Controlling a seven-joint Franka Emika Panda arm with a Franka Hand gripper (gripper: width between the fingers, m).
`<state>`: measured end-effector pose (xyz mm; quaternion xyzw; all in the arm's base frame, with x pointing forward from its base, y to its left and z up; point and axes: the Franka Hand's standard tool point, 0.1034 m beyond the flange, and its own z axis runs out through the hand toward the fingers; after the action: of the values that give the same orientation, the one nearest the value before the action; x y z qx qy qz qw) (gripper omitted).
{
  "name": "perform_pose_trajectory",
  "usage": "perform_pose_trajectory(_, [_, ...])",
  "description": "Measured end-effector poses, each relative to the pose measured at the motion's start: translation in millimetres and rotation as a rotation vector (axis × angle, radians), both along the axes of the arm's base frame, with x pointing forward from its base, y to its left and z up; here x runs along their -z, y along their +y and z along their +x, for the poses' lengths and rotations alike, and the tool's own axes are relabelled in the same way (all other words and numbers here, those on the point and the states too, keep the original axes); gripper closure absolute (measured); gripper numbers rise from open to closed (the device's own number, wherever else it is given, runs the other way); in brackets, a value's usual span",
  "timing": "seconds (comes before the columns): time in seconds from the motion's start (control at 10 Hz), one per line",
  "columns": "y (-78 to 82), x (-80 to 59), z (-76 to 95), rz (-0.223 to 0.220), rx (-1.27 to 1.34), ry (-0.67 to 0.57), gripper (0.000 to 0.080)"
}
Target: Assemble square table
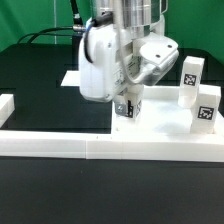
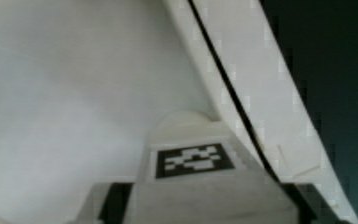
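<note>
**Jaws grip a tagged leg block over the white slab**

The jaws (image 1: pixel 127 107) are clenched on a small white leg block (image 2: pixel 197 152) bearing a black-and-white square tag; no readable writing. The block rests on the large white slab (image 1: pixel 165 122). Two more tagged leg blocks (image 1: pixel 198 92) stand at 3 o'clock. A white border bar (image 1: pixel 100 148) runs at 6 o'clock on the black desk (image 1: pixel 40 85).

- Arm (image 1: pixel 100 60): rounded white housings, glossy, with a grey cylindrical section at the wrist
- Cables: black, routed behind the arm (upper part of the exterior view)
- Gripper (image 1: pixel 127 104): pale body; fingers (image 2: pixel 110 203) dark grey, flat-sided
</note>
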<state>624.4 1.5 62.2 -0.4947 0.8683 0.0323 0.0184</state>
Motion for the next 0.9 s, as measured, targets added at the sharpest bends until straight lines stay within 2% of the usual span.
perform_pose_trajectory(0.3, [-2.4, 0.0, -3.4, -0.011, 0.051, 0.016, 0.0495])
perform_pose_trajectory(0.4, [-2.2, 0.2, -4.0, -0.009, 0.045, 0.017, 0.0448])
perform_pose_trajectory(0.5, [-1.6, 0.3, -4.0, -0.009, 0.035, 0.017, 0.0448])
perform_pose_trajectory(0.6, [-1.6, 0.3, -4.0, -0.009, 0.035, 0.017, 0.0250])
perform_pose_trajectory(0.7, [-1.4, 0.4, -4.0, -0.009, 0.034, 0.017, 0.0177])
perform_pose_trajectory(0.9, [-1.2, 0.4, -4.0, -0.009, 0.034, 0.017, 0.0155])
